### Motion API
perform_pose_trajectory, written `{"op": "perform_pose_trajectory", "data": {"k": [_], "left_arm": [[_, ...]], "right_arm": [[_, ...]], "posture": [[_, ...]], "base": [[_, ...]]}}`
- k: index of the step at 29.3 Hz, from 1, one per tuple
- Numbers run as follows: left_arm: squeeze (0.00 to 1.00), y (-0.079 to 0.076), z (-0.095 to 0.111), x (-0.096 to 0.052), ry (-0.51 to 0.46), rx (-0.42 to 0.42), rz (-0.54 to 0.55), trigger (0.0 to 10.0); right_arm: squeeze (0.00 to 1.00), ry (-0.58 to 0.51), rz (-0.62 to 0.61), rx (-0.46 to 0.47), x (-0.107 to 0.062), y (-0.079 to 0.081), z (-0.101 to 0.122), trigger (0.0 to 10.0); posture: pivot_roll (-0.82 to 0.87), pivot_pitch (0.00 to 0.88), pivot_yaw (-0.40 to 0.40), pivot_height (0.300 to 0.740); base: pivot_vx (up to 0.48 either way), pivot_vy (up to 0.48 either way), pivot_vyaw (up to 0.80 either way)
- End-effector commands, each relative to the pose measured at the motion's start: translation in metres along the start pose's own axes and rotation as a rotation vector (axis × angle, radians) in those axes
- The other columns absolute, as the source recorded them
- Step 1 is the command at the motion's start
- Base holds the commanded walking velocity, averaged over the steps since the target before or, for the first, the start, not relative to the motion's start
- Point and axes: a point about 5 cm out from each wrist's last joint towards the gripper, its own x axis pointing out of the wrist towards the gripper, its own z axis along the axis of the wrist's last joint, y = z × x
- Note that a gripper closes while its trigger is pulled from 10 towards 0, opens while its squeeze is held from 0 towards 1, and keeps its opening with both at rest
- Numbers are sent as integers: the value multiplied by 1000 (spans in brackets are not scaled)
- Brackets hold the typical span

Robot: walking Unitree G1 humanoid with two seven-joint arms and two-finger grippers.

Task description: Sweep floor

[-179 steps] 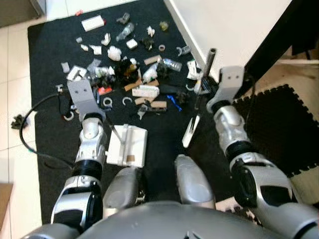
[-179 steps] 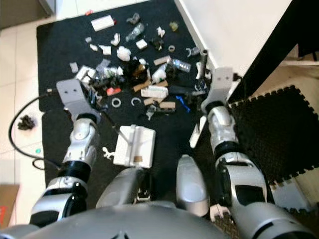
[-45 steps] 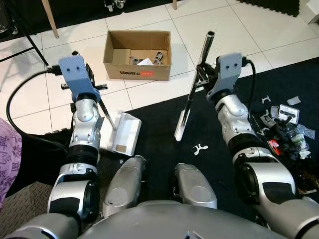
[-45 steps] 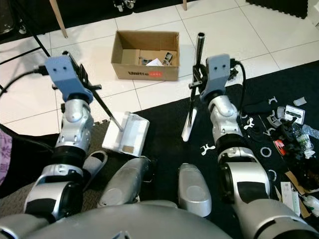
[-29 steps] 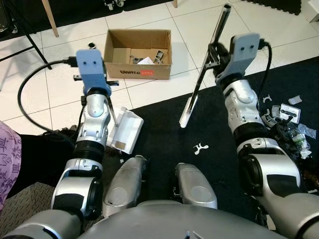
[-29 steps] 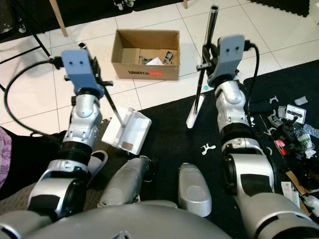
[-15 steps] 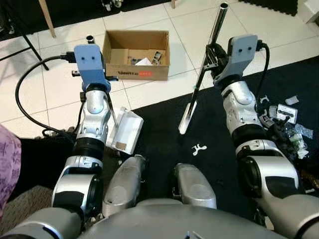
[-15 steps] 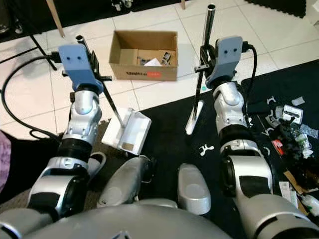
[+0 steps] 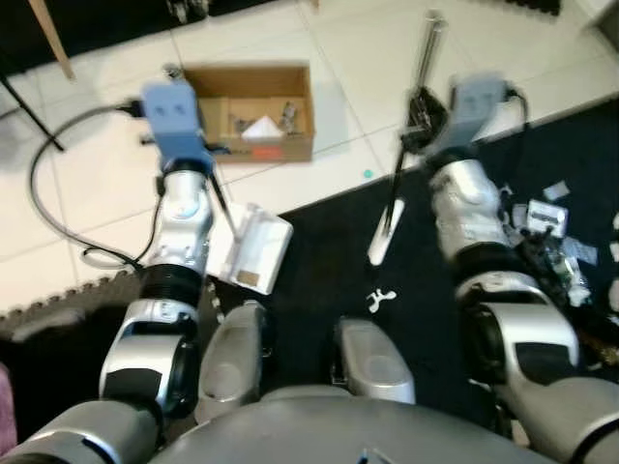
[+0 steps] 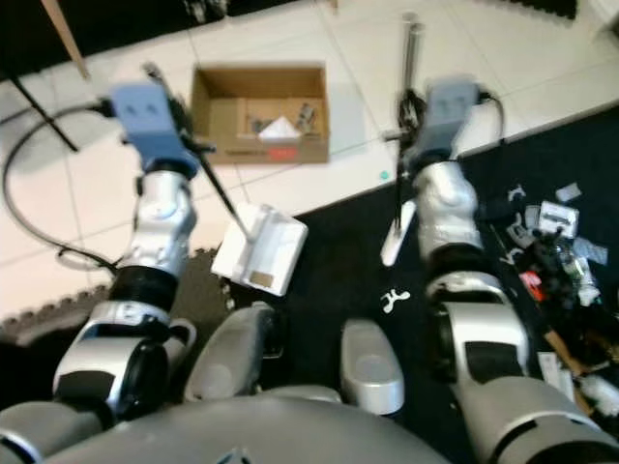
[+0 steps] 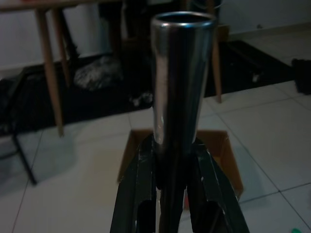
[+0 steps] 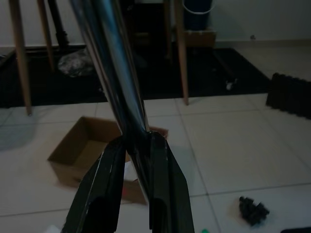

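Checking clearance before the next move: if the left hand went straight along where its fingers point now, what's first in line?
Likely the wooden-legged table beyond the cardboard box: the left hand, shut on the dustpan handle, points nearly level, well above the box. Depth is unclear.

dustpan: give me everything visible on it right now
The white dustpan looks like plastic, a flat rectangular tray with a brownish patch near its lower edge. It sits tilted at the black mat's border by the tiled floor, in front of the cardboard box. A thin shiny metal handle rises from it, and the left gripper has its jaws shut on that.
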Motion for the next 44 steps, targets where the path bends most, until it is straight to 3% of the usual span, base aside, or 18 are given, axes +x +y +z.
{"op": "perform_pose_trajectory", "data": {"k": [1,25,36,40,44], "left_arm": [[0,-1,10,3,-52,8,-3,10000],[0,0,8,3,-47,12,1,10000],[0,1,7,3,-36,8,10,10000],[0,1,7,3,-38,4,13,10000],[0,2,7,2,-39,3,16,10000]], "right_arm": [[0,-24,-26,-5,-1,-8,5,10000],[0,-12,-18,-8,-1,-8,3,10000],[0,-10,-25,-14,-2,-10,3,10000],[0,-6,-34,-28,-3,-14,3,10000],[0,-3,-76,-65,-5,-31,7,10000]], "posture": [[-25,24,10,740],[-23,14,9,740],[-25,15,9,740],[-25,22,10,740],[-26,25,11,740]], "base": [[454,0,0],[445,0,0],[80,0,0],[0,0,0],[0,0,0]]}}
